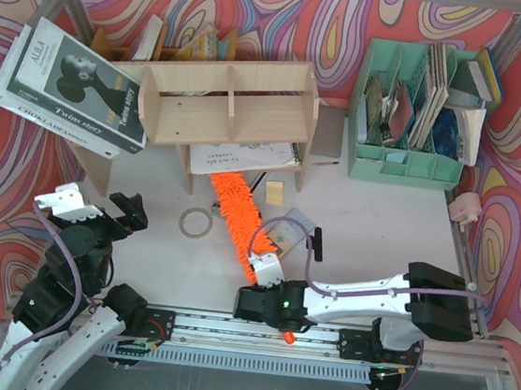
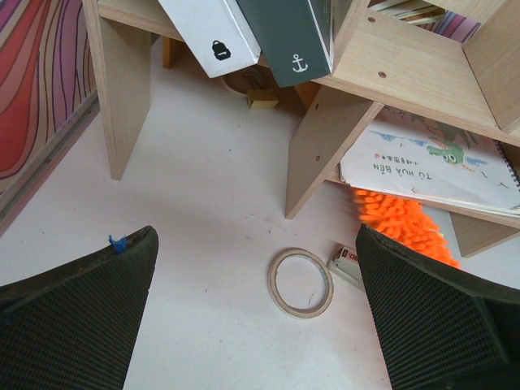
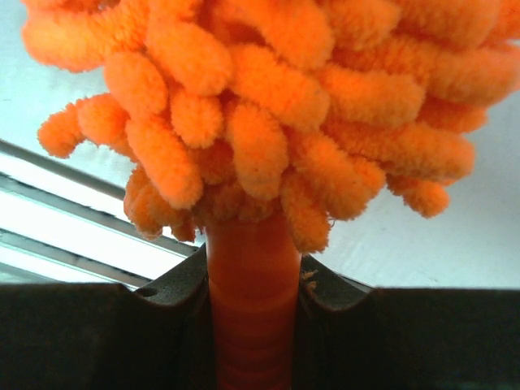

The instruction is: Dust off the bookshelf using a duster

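Observation:
The light plywood bookshelf (image 1: 228, 107) stands at the back centre on its legs; its underside and dividers fill the top of the left wrist view (image 2: 406, 65). The orange fluffy duster (image 1: 235, 216) lies slanted on the table, its far tip under the shelf's lower tier (image 2: 402, 223). My right gripper (image 1: 263, 278) is shut on the duster's orange handle (image 3: 252, 276), just below the fluffy head (image 3: 268, 97). The handle's end (image 1: 290, 336) sticks out past the wrist. My left gripper (image 1: 97, 207) hovers open at the left, empty (image 2: 256, 244), apart from the shelf.
A tape ring (image 2: 301, 282) and a small box (image 2: 345, 262) lie below the left gripper. A spiral notebook (image 1: 241, 160) sits under the shelf. Books (image 1: 75, 89) lean at the left. A mint-green organiser (image 1: 411, 109) stands back right.

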`<state>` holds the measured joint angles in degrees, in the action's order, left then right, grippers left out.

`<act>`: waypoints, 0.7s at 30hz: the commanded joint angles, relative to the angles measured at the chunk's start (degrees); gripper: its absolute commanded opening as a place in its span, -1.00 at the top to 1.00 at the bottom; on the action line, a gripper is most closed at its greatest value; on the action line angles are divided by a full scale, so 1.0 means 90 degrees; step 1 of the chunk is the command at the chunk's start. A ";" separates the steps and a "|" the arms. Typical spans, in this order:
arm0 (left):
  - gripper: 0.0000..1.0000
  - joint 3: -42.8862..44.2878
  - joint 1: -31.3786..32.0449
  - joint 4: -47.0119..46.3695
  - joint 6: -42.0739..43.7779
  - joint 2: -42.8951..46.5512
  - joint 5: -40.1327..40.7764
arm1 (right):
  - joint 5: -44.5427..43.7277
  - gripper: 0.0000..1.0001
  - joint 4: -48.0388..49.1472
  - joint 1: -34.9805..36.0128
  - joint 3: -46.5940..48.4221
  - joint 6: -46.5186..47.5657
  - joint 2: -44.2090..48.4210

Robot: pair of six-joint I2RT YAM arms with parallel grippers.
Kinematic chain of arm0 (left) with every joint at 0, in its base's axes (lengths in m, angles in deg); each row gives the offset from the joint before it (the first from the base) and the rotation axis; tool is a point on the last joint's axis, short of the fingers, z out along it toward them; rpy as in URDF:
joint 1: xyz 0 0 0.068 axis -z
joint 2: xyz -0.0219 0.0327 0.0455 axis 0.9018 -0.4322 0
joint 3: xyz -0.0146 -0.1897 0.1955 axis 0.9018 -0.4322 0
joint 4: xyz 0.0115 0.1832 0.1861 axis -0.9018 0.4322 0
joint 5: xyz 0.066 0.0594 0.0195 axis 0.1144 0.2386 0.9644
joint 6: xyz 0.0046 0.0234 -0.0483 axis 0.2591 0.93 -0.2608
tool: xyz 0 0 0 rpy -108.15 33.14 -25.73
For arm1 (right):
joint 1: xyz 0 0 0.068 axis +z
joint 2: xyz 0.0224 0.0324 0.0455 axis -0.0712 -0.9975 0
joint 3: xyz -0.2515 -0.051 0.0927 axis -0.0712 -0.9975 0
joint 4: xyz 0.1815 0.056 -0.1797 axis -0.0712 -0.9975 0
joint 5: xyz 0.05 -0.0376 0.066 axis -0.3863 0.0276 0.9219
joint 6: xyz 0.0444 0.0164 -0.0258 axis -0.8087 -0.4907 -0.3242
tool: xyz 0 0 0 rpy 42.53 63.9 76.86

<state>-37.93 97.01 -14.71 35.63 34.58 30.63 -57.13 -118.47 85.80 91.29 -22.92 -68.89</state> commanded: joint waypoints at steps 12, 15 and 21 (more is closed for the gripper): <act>-0.97 0.0064 -0.0034 0.0002 -0.0016 0.0049 0.0041 | -0.0092 1.00 0.0738 -0.0183 0.0496 0.0856 -0.0211; -0.96 0.0064 -0.0038 0.0002 -0.0027 0.0068 0.0061 | -0.0052 1.00 0.0805 -0.0190 0.0661 0.1058 -0.0380; -0.97 0.0064 -0.0038 0.0004 -0.0027 0.0042 0.0049 | -0.0265 1.00 0.0504 -0.0244 0.0612 0.0681 -0.0312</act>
<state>-37.93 97.01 -14.71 35.63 34.58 30.65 -55.58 -114.34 83.78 95.45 -17.18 -72.43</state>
